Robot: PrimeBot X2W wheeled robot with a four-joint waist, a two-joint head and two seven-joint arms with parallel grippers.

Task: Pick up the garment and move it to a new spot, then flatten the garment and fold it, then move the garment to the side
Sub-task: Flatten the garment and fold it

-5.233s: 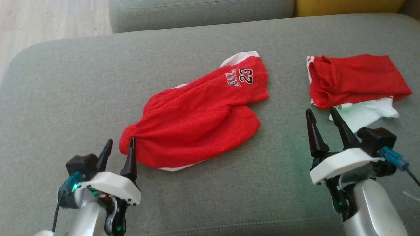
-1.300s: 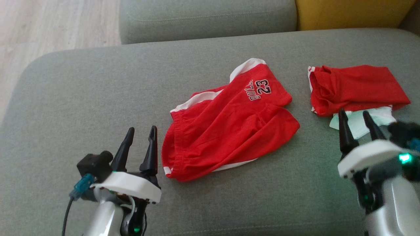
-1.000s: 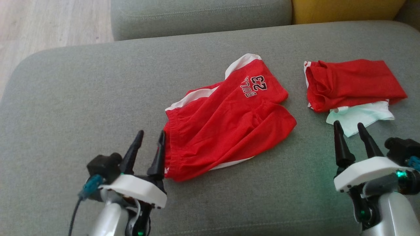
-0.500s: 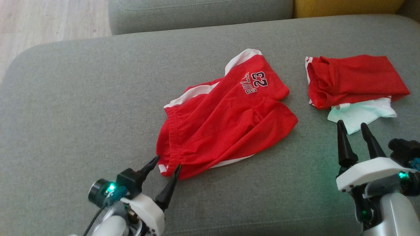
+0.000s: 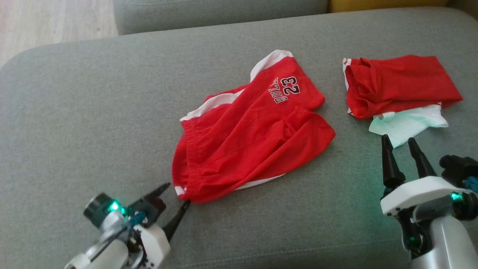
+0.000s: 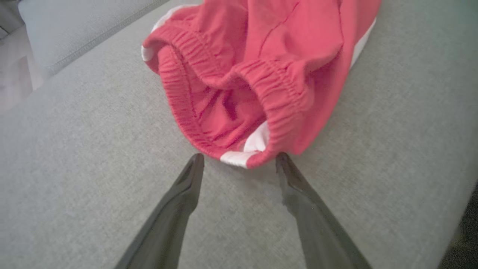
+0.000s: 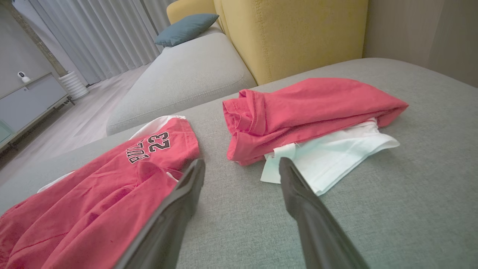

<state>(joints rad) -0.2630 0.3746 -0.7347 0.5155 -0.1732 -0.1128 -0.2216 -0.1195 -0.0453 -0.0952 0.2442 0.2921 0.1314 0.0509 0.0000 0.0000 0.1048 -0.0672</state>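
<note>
grey fabric sofa seat (image 5: 93, 112) carries the crumpled red mesh shorts (image 5: 254, 138) at its middle. left wrist: left jaws spread, tips flanking the elastic waistband corner (image 6: 242, 158). right wrist: right jaws spread, empty, near a folded red garment (image 7: 310, 108) on white cloth (image 7: 336, 160).

Folded red cloth (image 5: 399, 84) lies atop white cloth (image 5: 409, 123) on grey sofa (image 5: 93, 112)

L claw (image 5: 176, 193) & R claw (image 5: 397, 138) each have two long tapered black fingers (image 5: 388, 164) on white housings (image 5: 418, 188) w/ green LEDs (image 5: 114, 205), black wrist cams (image 5: 457, 164), teal connectors (image 5: 471, 182) & silver-grey forearms (image 5: 444, 239).
</note>
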